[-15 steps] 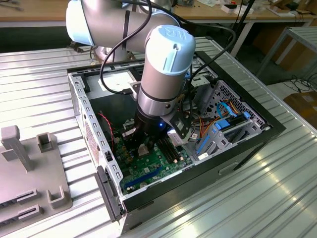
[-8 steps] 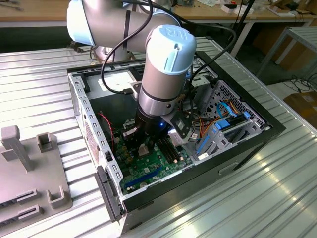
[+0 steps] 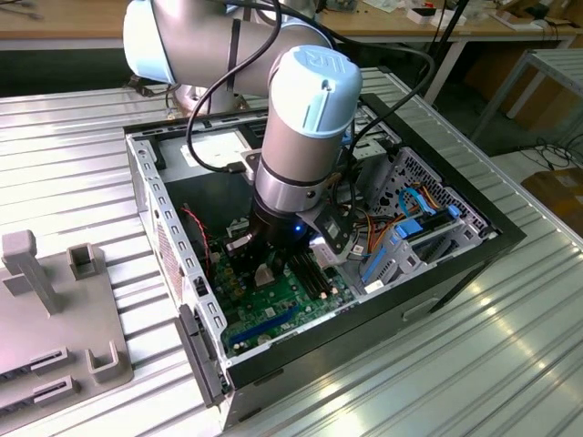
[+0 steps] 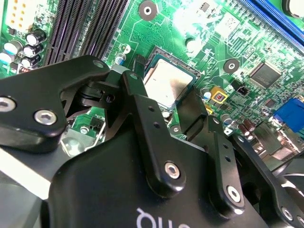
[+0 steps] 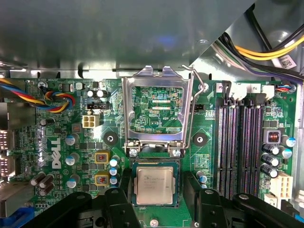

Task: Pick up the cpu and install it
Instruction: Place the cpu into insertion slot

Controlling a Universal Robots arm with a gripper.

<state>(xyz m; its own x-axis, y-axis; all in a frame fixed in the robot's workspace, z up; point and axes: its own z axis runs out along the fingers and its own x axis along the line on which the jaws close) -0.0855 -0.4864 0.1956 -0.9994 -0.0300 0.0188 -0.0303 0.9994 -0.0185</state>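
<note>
**First wrist view: cpu lies in its socket, gripper spread around it**

The gripper (image 5: 157, 179) hangs low over the board with its black fingers (image 5: 124, 183) set wide. One finger stands on either side of the cpu (image 5: 153, 186), clear of its edges and holding nothing. The silver chip lies flat inside the socket (image 5: 156, 163), so the placing step looks all but done (my reading). Just beyond it, the retention frame (image 5: 124, 114) stands tipped open and its lever (image 5: 191, 114) is unhooked, so nothing is locked down. Any move from here calls for a straight, clean path, because the fingers flank the chip closely. The green motherboard (image 5: 85, 142) sits in the open case (image 3: 173, 246) on the desk (image 3: 64, 164).
</note>
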